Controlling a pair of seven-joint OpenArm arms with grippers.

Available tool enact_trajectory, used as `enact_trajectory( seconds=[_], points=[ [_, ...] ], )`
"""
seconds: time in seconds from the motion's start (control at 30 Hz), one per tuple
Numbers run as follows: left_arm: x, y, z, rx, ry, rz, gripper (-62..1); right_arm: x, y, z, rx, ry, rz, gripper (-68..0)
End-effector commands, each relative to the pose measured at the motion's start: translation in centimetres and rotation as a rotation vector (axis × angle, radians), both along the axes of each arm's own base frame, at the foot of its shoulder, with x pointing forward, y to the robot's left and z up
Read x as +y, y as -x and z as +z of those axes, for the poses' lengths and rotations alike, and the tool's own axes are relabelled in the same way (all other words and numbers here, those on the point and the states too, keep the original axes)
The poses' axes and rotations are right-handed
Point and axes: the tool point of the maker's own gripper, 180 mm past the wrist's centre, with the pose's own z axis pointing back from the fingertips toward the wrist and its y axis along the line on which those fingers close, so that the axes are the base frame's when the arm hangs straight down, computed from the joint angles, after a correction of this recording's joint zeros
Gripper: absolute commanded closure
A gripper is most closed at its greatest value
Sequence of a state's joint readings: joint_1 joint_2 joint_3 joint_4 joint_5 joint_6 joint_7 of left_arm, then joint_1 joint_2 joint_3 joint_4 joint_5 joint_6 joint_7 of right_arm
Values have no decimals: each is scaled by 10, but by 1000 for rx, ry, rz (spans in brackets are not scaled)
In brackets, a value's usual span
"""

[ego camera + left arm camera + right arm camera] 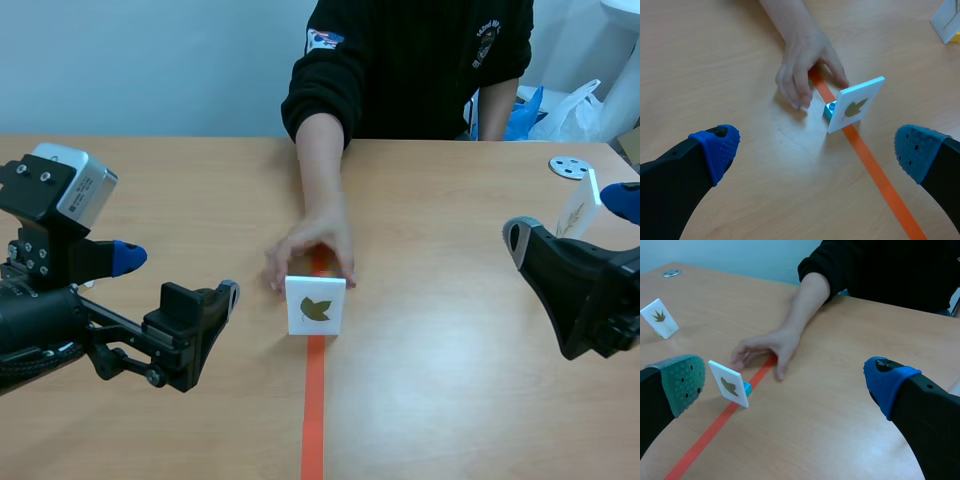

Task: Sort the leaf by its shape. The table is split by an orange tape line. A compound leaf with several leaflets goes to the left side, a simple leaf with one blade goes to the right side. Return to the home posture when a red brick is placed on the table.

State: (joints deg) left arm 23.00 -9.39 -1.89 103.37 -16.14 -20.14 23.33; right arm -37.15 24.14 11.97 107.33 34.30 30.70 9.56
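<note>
Well, leaf card (316, 305) unsorted, on tape line (314, 410), hand (312, 245) at its 12 o'clock; L gripper (816, 147), R gripper (785, 380) apart, empty.

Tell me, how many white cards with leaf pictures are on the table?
2. The first card stands on the orange tape line, right by the person's hand. The second card stands far off to the right of that line. More may be hidden from view.

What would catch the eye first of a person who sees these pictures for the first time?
A person's hand rests on the orange tape line at the table's middle, just behind a white leaf card that stands on it. The left tool and right tool stand open on either side.
</note>
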Motion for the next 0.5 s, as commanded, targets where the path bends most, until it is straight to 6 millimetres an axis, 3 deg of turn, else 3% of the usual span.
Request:
enact_trajectory(
  seconds=[0.0,0.47],
  points=[
    [-3,-3,14,-43,18,-7,-623,-1,-4,10,-37,-7,-2,-679],
    [-6,-7,21,-70,22,-27,-623,-1,-4,11,-41,-8,-2,-679]
  ],
)
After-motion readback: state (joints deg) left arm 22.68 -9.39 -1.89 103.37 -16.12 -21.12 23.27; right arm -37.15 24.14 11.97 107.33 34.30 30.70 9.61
